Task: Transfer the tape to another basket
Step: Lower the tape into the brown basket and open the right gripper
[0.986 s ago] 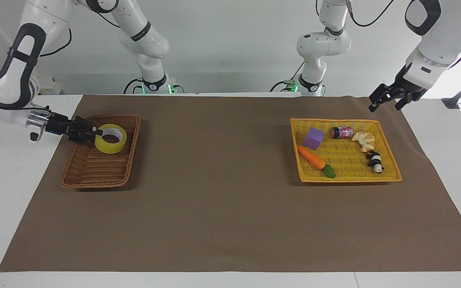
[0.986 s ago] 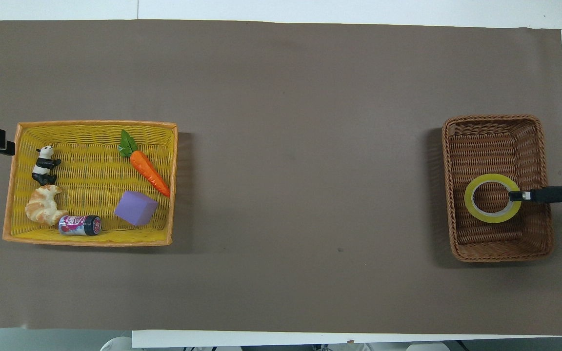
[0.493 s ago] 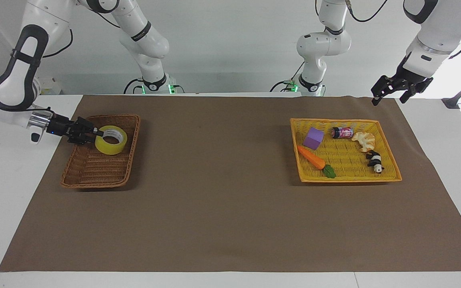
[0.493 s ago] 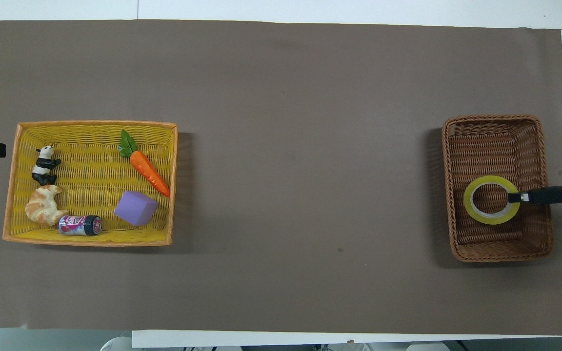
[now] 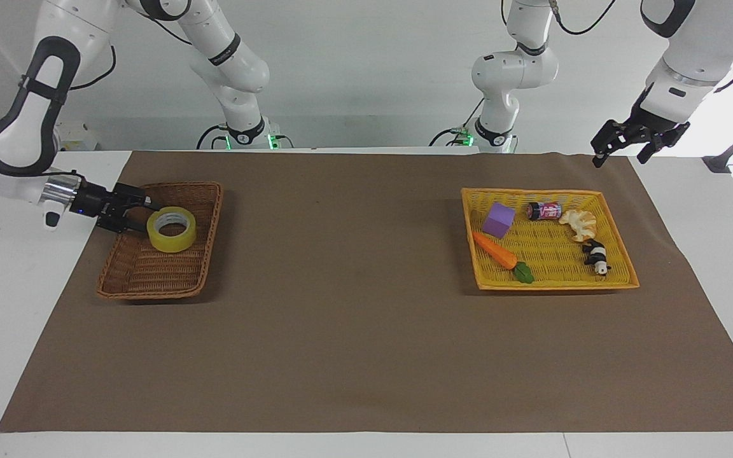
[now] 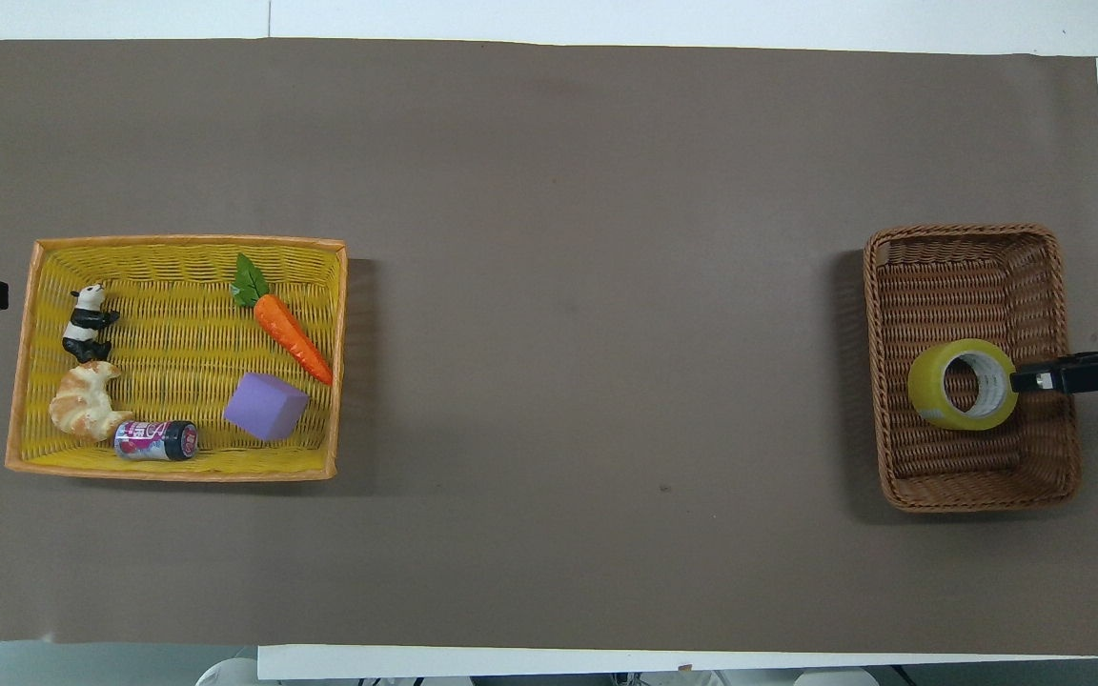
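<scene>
Since a second ago our right gripper (image 5: 139,210) has let go of the tape (image 5: 172,229), which now sits in the brown basket (image 5: 150,280), the fingers spread just beside it. We count one tape, two baskets, and five items in the yellow basket (image 5: 621,280). Our left gripper (image 5: 635,141) waits open over the mat's edge; the facing view shows its fingers.

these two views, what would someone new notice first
Most striking is the yellow tape roll lying in the brown wicker basket at the right arm's end of the table, with the right tool open beside it. At the left arm's end, a bright yellow basket holds a carrot, purple block and panda.
</scene>
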You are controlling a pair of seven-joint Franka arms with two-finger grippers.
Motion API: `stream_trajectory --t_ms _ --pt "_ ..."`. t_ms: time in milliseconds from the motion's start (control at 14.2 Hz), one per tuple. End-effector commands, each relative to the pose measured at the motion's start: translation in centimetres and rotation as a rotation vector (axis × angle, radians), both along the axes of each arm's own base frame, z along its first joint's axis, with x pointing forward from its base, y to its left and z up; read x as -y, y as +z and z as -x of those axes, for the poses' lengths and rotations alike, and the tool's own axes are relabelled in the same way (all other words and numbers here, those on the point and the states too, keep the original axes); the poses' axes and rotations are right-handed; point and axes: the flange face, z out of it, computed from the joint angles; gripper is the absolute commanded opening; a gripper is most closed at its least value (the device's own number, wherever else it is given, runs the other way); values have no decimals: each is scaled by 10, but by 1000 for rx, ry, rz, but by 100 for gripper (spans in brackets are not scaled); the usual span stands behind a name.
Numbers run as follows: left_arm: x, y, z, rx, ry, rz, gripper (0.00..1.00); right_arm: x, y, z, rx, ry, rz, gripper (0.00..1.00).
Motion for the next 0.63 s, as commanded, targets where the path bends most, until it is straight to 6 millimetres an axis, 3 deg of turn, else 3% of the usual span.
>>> stream_trajectory --t_ms 0,352,563 --pt "-8 2 5 -10 8 -21 99 -15 47 -9 44 102 113 100" --pt "-9 2 5 -10 11 -21 99 -69 151 -37 41 208 429 100" --pt "-10 3 6 -9 13 -19 99 -113 206 -49 -80 87 640 100"
